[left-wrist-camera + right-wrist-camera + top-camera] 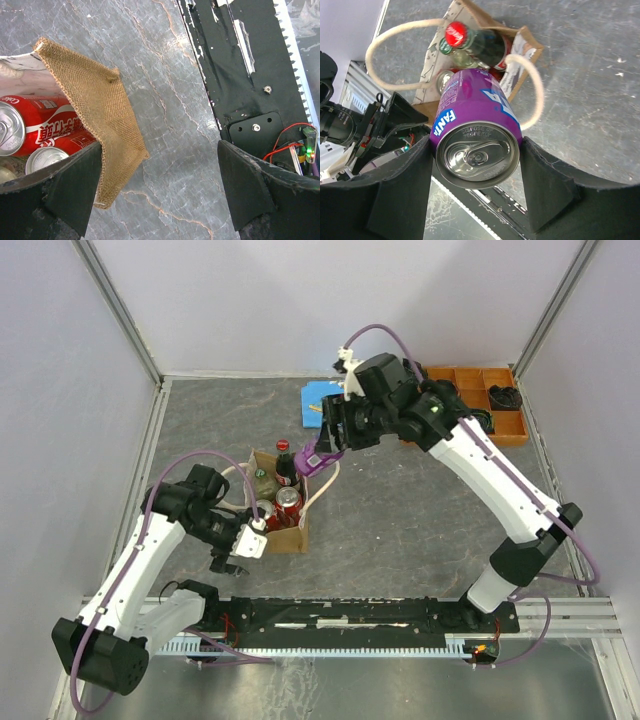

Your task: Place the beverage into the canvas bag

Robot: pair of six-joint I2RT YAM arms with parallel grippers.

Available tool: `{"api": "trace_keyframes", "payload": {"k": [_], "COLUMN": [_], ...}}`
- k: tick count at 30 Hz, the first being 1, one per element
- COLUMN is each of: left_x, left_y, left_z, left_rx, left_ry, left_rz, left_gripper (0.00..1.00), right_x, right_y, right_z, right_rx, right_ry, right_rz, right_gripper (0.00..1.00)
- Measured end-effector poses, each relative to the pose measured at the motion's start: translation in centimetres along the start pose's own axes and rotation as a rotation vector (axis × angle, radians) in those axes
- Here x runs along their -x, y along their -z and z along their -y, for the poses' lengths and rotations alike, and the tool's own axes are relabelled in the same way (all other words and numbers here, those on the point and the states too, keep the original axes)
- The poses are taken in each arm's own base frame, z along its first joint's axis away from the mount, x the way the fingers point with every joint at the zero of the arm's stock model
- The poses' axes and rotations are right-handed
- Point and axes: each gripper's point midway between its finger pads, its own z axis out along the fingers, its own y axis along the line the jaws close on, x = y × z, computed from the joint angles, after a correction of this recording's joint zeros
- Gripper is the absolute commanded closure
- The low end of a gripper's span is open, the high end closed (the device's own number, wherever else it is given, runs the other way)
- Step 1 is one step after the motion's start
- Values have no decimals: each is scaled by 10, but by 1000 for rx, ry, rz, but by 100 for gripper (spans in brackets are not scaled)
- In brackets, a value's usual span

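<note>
**Fanta can clamped high; bag mouth lies down and near-left of it**

- Left gripper point(236, 550): jaws wide apart, nothing between them. It sits low at the near-left corner of the canvas bag point(290, 532), with one finger point(75, 185) just beside the burlap wall.
- The canvas bag stands upright with its mouth open, and it is crowded. Red cola cans point(42, 127) fill the near side and a red-capped Coca-Cola bottle point(284, 462) stands at the far side. The cream handles point(395, 55) loop outward.
- Right gripper point(322, 452): jaws pressed onto the sidewalls of the purple Fanta can point(476, 130), the beverage. The can is in the air at the bag's far-right edge, not yet in the bag.
- The can's long axis runs along the gripper's reach. Its tab end faces the wrist and its base points toward the bag mouth.
- Judgement: the right arm carries the move. The can needs to shift near-left over whatever gap remains, clear of the right handle loop and the bottle.
</note>
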Motion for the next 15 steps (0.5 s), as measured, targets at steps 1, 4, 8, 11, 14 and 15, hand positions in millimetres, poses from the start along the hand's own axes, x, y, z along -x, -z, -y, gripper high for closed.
{"api": "trace_keyframes", "payload": {"k": [1, 4, 8, 11, 14, 15], "left_x": [0, 0, 0, 0, 0, 0], "left_y": [0, 0, -1, -1, -1, -1], "left_z": [1, 1, 2, 3, 4, 4], "left_rx": [1, 2, 3, 5, 7, 7], "left_ry": [-2, -4, -4, -7, -8, -8], "left_rz": [0, 0, 1, 1, 0, 0], "left_gripper": [1, 1, 1, 2, 2, 2], "right_x": [-3, -13, -28, -39, -51, -55], "right_y": [-5, -17, -30, -38, -49, -52], "right_z": [-6, -19, -33, -41, -48, -51], "right_rx": [9, 26, 40, 41, 39, 37], "right_ry": [12, 38, 81, 112, 150, 163], "right_rz": [-13, -42, -82, -108, -139, -149], "right_gripper": [100, 100, 100, 100, 100, 100]}}
